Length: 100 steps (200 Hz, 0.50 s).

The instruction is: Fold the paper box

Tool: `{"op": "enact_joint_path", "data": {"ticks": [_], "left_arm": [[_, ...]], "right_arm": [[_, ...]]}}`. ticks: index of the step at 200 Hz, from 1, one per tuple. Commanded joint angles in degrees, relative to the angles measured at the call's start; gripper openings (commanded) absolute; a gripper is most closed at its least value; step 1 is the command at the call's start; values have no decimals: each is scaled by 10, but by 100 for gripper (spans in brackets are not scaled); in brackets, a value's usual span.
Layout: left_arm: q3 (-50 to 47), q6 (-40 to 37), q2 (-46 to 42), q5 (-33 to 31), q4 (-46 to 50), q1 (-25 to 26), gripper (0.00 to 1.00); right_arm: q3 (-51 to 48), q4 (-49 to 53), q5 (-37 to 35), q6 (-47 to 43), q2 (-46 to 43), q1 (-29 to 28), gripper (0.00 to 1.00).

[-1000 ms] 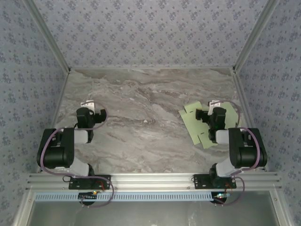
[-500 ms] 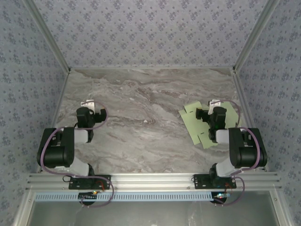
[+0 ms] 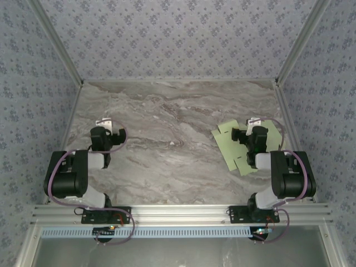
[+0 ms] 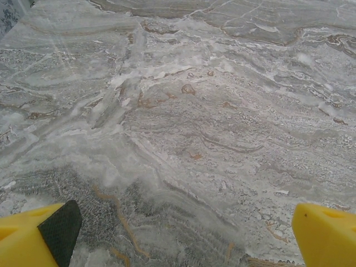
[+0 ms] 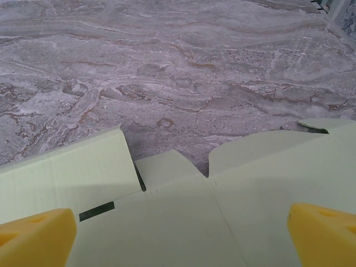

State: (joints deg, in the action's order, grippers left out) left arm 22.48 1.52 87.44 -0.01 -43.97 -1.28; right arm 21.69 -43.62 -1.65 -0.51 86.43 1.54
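Near edge: aluminium rail (image 3: 178, 211) with both arm bases bolted on, left arm (image 3: 69, 178) and right arm (image 3: 289, 178) folded back over it.

Left gripper (image 3: 105, 125) sits low over the left side of the table (image 3: 178, 111). On the left wrist cam its yellow fingertips (image 4: 325, 236) sit at the two bottom corners, spread wide. A black pad (image 4: 61, 228) shows on the left-hand one. Bare marble between them, nothing held.

Right gripper (image 3: 253, 127) is on the right side of the table, directly over the paper box (image 3: 227, 146). On the right wrist cam the fingertips (image 5: 36, 236) are also spread wide at the bottom corners. The pale green card (image 5: 222, 211) fills the space under and between them. Jaws not closed on anything. The tips hover above the card.

Paper box is a flat die-cut sheet lying on the marble, so no walls up and no cavity formed. Most of it runs out to the left of the right gripper, and a strip shows on the gripper's right. The wrist cam shows its far edge: a square flap on the left, a short tab beside it, a curved-edge flap on the right, with dark slits at the cut lines.

It is well apart from the left gripper.

Beyond: open marble to the back edge, then patterned wallpaper walls (image 3: 178, 39) in a metal frame.
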Motion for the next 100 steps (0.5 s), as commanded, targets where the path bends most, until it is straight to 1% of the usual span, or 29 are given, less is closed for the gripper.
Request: {"op": "enact_joint_path", "data": {"ticks": [1, 24, 37, 55, 77, 88, 100], "left_arm": [[14, 4, 3, -3, -20, -7, 99], [15, 2, -1, 1, -14, -7, 99], [14, -9, -43, 3, 19, 2, 99], [30, 26, -150, -34, 151, 11, 99], [20, 36, -268, -36, 220, 24, 99], [26, 40, -321, -33, 268, 30, 99], [30, 57, -372, -30, 306, 32, 99]], "right_arm": [[10, -15, 4, -6, 7, 5, 100], [6, -23, -7, -8, 4, 1, 100], [8, -4, -38, 6, -19, 2, 100], [45, 110, -67, 19, -79, 5, 100], [60, 204, -89, 44, -186, 5, 100], [88, 286, -94, 65, -228, 9, 100], [128, 384, -111, 113, -260, 16, 100]]}}
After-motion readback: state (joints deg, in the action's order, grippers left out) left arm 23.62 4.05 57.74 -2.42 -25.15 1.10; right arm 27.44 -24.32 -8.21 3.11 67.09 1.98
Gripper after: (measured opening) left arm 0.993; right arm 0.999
